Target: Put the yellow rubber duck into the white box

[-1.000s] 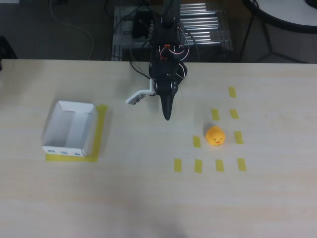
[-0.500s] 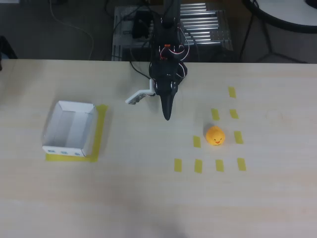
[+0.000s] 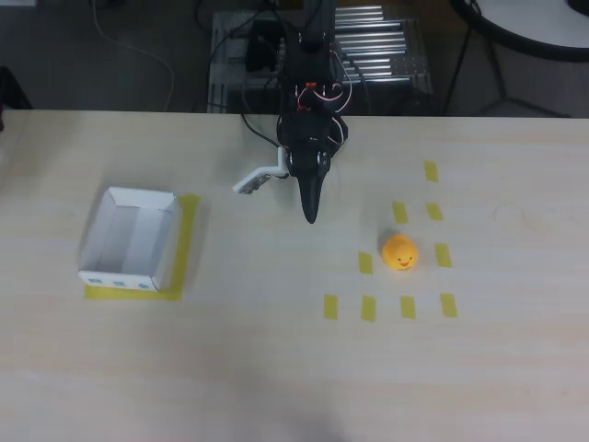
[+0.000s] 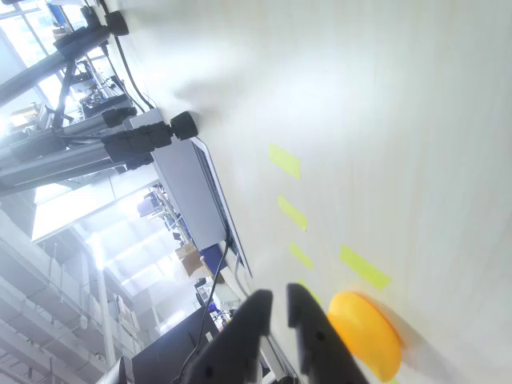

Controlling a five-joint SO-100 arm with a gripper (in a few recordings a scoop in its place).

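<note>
The yellow rubber duck (image 3: 400,252) sits on the pale table, right of centre in the overhead view, inside a ring of yellow tape strips. The wrist view shows the duck (image 4: 364,336) low down, just right of the fingers. The white box (image 3: 129,238) rests on yellow tape at the left, its blue marks on the near wall, with nothing inside. My black gripper (image 3: 311,216) points down the picture, up and left of the duck and apart from it. Its jaws are shut with nothing between them, and in the wrist view the gripper (image 4: 278,294) shows only a thin slit.
Several yellow tape strips (image 3: 368,308) lie around the duck. A small white part (image 3: 258,179) sticks out left of the arm. Cables and a metal rack (image 3: 377,46) lie behind the table's far edge. Bare table stretches between the box and the duck.
</note>
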